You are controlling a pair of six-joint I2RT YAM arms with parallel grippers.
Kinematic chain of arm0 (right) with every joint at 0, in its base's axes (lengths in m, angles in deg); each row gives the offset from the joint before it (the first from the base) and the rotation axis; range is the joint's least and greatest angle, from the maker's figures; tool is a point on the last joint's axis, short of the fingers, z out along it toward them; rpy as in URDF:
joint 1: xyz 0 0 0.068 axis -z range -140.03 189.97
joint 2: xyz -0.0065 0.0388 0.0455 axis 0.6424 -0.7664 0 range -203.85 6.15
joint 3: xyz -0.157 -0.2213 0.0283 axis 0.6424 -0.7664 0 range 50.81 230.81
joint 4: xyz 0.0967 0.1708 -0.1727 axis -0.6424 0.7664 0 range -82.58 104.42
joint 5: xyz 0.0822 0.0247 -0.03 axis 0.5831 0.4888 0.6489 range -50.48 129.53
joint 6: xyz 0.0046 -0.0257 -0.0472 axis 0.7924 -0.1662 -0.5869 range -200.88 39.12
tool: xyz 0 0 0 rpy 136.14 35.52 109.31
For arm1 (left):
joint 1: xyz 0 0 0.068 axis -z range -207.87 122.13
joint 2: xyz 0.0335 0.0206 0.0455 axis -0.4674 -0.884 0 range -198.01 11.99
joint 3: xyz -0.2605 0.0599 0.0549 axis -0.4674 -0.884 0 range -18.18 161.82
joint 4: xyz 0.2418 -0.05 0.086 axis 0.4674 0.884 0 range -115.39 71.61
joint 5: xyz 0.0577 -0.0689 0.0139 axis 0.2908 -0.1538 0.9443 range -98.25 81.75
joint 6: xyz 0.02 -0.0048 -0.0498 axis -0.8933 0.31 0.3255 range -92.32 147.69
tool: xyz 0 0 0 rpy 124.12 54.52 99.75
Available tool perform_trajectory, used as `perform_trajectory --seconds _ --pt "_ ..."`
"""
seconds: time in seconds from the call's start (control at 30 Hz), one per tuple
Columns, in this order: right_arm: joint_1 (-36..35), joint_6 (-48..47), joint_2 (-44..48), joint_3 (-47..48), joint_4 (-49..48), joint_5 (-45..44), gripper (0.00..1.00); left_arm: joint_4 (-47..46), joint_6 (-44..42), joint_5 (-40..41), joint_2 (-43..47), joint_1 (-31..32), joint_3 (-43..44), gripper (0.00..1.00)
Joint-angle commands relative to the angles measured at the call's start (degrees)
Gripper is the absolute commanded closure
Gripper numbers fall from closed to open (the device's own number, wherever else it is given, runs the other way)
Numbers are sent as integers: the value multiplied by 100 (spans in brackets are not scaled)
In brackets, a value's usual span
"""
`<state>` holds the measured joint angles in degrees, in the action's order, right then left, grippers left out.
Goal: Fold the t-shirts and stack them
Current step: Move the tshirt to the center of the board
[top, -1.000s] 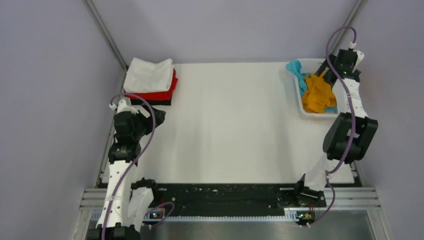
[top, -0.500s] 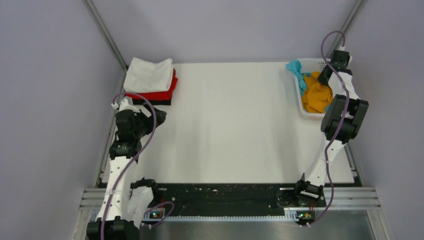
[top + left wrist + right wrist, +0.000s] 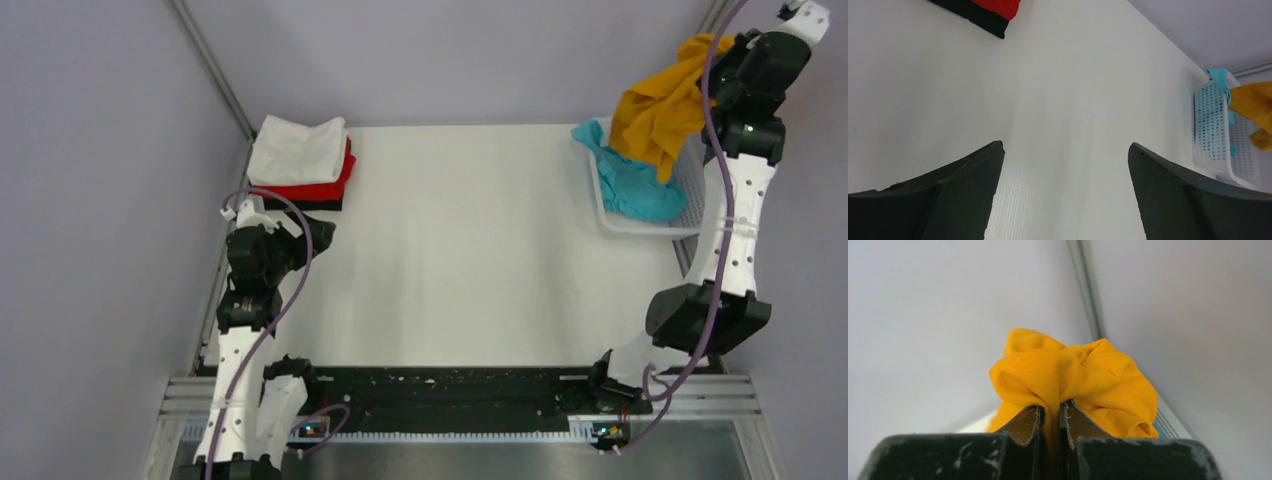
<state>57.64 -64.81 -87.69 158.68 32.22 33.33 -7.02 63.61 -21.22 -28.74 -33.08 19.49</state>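
Observation:
My right gripper [image 3: 722, 52] is raised high above the white basket [image 3: 645, 226] at the far right, shut on the orange-yellow t-shirt [image 3: 655, 110], which hangs from it in a bunch. In the right wrist view the orange-yellow t-shirt [image 3: 1073, 375] is pinched between the closed fingers of the right gripper [image 3: 1051, 412]. A teal t-shirt [image 3: 630, 180] lies crumpled in the basket. At the far left corner a folded white t-shirt [image 3: 298, 150] lies on a red t-shirt [image 3: 322, 188] and a black t-shirt [image 3: 300, 204]. My left gripper [image 3: 318, 234] hovers open near that stack, nothing between its fingers [image 3: 973, 185].
The table [image 3: 470, 250] is white, with grey walls close on both sides and behind. In the left wrist view the basket [image 3: 1220, 135] stands at the far right edge and the corner of the folded stack [image 3: 983, 12] at the top left.
The right gripper dropped into the basket, shut on the orange-yellow t-shirt and lifted it high, uncovering the teal one. The left arm barely moved.

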Motion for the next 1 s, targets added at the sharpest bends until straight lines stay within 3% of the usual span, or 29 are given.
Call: perform_trajectory --seconds 0.0,0.13,0.23,0.53,0.7,0.87,0.93,0.97 --pt "15 415 695 546 -602 1002 100 -376 19 -158 208 7 -83 1" --pt "-43 1081 887 895 -816 2293 100 -350 34 -250 313 9 -67 1" --pt "-637 1157 942 1108 -797 2975 100 -331 61 -334 377 3 -54 1" --pt "-3112 898 974 945 -1085 3068 100 -60 222 -513 552 3 25 1" --pt "-4087 772 1021 -107 -1694 3205 100 360 338 -257 583 3 187 1" --pt "-4214 873 1496 -2360 -2809 3082 100 1011 378 272 500 3 464 1" --pt "-4211 580 1713 -3487 -2881 2696 85 1130 413 366 491 3 405 1" --pt "-4209 486 1799 -3985 -2867 2223 68 1165 410 406 473 3 359 1"
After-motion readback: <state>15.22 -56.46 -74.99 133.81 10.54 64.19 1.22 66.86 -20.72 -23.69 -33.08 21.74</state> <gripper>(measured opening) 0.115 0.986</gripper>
